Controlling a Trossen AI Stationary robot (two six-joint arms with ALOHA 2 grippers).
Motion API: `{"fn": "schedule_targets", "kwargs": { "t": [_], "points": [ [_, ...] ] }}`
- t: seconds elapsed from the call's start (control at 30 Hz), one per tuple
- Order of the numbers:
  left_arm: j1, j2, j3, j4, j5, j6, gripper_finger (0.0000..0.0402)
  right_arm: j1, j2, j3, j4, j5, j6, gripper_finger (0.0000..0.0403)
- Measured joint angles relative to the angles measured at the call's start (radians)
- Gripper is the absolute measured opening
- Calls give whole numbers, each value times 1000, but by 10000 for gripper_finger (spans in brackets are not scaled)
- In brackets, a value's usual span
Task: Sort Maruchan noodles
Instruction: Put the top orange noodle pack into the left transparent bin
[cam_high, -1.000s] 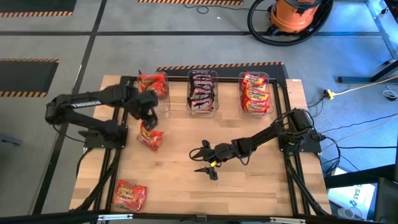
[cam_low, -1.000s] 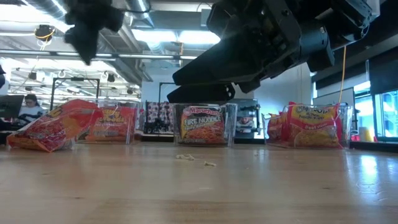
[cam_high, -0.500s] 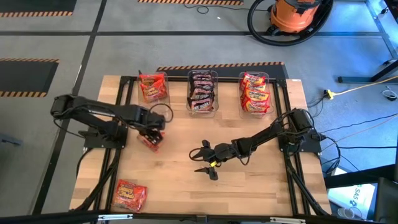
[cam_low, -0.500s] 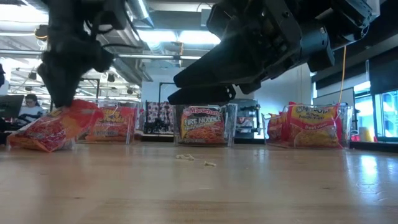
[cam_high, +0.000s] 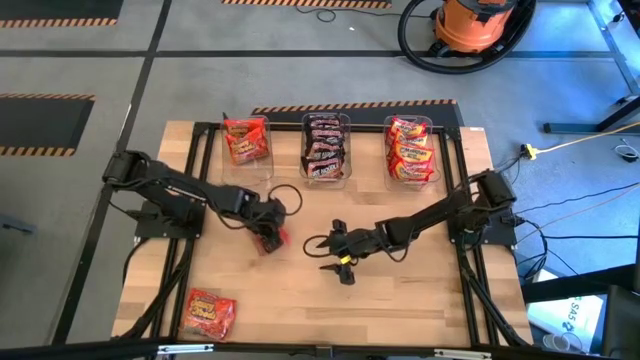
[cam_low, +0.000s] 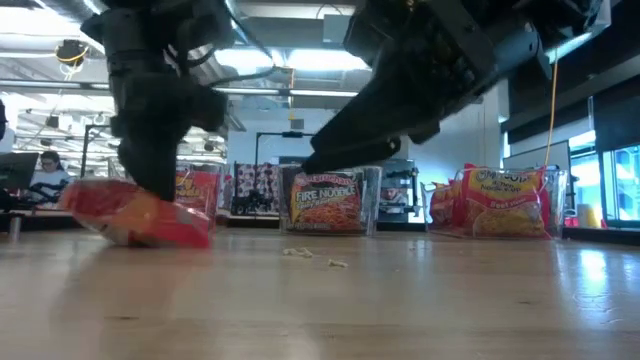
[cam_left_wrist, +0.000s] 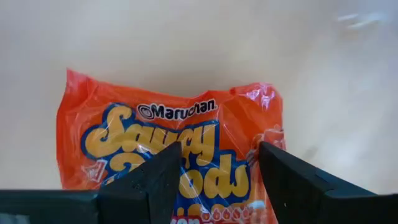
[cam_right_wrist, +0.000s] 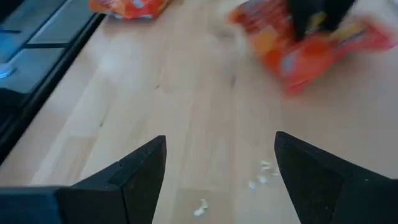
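Three bins line the table's far edge; one packet lies mid-table, another near the front-left corner

Left gripper down on a red noodle packet, lower left; clear bins line mid-frame.

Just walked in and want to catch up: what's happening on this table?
A two-armed robot is sorting Maruchan noodles into three clear bins at the table's far edge. The left gripper is down on an orange packet near the middle of the table, its fingers straddling it. The right gripper waits open above the bare wood nearby, holding nothing. One more loose packet lies at the near left corner. A few noodle crumbs are scattered on the table.
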Motion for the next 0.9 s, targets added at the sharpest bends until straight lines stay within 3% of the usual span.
{"fn": "schedule_targets", "kwargs": {
  "t": [0.23,0.5,0.73,0.9],
  "points": [
    [-57,123,8,311,87,-16,206,0,-59,0,-145,44,-31,277],
    [-100,234,133,439,-13,100,206,0,-59,0,-167,8,-51,277],
    [-119,203,306,225,-81,214,206,0,-46,0,-123,8,-20,277],
    [-137,167,335,6,-163,199,206,0,-16,-3,-75,8,66,277]
  ]
}}
